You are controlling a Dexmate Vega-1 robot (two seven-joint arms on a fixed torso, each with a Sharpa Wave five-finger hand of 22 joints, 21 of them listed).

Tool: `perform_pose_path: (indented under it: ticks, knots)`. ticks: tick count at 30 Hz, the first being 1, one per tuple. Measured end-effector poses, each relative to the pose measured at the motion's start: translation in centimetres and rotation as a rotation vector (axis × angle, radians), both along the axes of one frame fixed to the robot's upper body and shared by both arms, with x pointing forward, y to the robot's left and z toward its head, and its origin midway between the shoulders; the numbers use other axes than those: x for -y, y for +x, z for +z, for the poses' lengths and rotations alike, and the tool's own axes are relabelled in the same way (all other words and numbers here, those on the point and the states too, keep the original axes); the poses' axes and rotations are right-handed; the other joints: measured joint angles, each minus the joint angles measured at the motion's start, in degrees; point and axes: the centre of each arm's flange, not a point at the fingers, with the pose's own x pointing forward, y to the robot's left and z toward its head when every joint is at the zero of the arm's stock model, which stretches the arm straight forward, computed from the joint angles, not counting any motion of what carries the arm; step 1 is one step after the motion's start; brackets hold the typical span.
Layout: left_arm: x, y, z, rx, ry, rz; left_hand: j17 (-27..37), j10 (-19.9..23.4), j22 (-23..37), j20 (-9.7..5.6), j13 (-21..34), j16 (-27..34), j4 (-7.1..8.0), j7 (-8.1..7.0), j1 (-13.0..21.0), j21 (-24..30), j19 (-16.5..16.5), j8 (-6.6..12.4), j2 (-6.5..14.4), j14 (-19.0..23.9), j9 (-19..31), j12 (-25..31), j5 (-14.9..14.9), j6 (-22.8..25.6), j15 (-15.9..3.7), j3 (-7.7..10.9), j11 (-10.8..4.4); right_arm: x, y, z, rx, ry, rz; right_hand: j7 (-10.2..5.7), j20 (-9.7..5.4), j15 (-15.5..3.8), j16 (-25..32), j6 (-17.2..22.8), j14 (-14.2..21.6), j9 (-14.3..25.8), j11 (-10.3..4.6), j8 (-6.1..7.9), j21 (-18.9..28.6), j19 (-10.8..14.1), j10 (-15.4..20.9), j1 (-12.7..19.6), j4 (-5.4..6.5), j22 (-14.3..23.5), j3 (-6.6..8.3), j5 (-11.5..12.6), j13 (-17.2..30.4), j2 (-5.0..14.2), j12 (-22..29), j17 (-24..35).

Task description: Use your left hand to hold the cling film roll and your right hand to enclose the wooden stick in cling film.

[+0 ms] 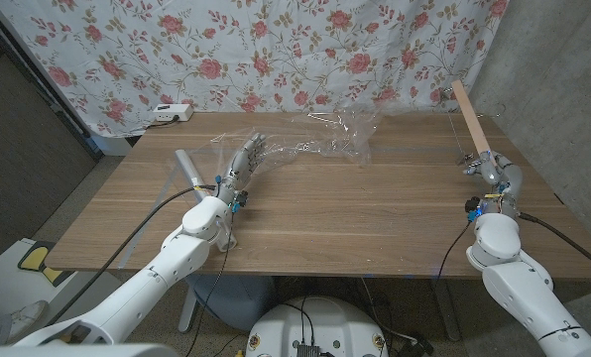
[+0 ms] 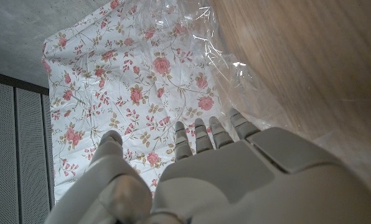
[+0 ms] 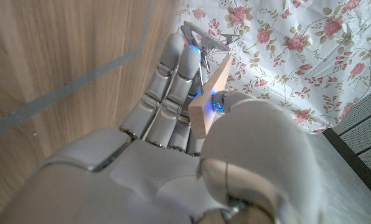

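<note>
Wooden table (image 1: 375, 213) seen from the robot's head, with a floral curtain (image 1: 276, 50) hanging behind it and a white power strip (image 1: 170, 112) at the far left edge. The right hand (image 1: 492, 171) stands near the table's right edge and grips the wooden stick (image 1: 471, 119), a flat pale slat that rises from the hand and leans toward the back wall; the right wrist view shows the stick (image 3: 211, 99) pinched between the thumb and the curled fingers (image 3: 173, 81), its cut end at the palm. The left hand (image 1: 242, 167) reaches forward over the left half of the table, fingers extended and close together, lying on or just over the near end of the cling film (image 1: 325, 139); whether it actually grasps the film cannot be told. The film spreads as a crumpled transparent sheet from this hand toward the middle back of the table, and in the left wrist view it appears as a glinting, wrinkled layer (image 2: 198, 43) beyond the fingertips (image 2: 198, 134). The cling film roll (image 1: 189, 165) lies on the table just beside the left hand, on its outer side, pointing toward the back left; the hand does not visibly close around it. The two hands are well apart.
</note>
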Motion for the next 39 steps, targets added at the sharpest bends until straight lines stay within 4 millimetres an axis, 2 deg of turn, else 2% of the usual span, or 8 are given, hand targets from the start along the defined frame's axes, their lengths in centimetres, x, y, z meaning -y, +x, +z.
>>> perform_pose_path:
  ticks: [7,26,39]
  knots:
    - [0.0,0.1,0.0,-0.002,0.003,0.004,0.0,0.0,0.0,0.00,0.0,0.0,0.00,0.00,0.0,0.0,0.0,0.00,0.0,0.0,0.0,0.0,0.0,0.0,0.00,0.00,0.00,0.4,0.2,0.2,0.020,0.010,0.043,0.00,0.00,0.01,0.6,0.0,0.0,0.3,-0.04,0.66,1.1,0.0,0.0,0.0,0.00,0.3,0.00,0.0,0.0,0.00,0.5,0.3]
    - [0.0,-0.3,1.2,0.019,0.012,0.007,0.0,0.0,0.0,0.00,0.0,0.0,0.00,0.00,0.0,0.0,0.0,0.00,0.0,0.0,0.0,0.0,0.0,0.0,0.00,0.00,0.00,1.3,0.2,0.3,0.056,0.030,0.175,0.34,0.00,0.06,1.7,0.3,0.6,0.9,0.48,0.66,4.6,0.0,0.5,0.0,0.00,0.4,0.00,0.9,0.0,0.00,1.3,0.4]
    - [-0.2,-0.9,2.0,0.044,0.018,0.013,0.0,0.0,0.0,0.00,0.0,0.0,0.00,0.00,0.0,0.0,0.0,0.00,0.0,0.0,0.0,0.0,0.0,0.0,0.00,0.00,0.00,1.1,-0.6,1.6,0.075,-0.011,0.293,0.33,0.01,0.07,2.2,0.3,0.6,-0.4,1.01,0.24,7.0,-0.8,1.0,0.0,0.00,0.1,0.00,1.5,0.7,0.00,0.3,-0.3]
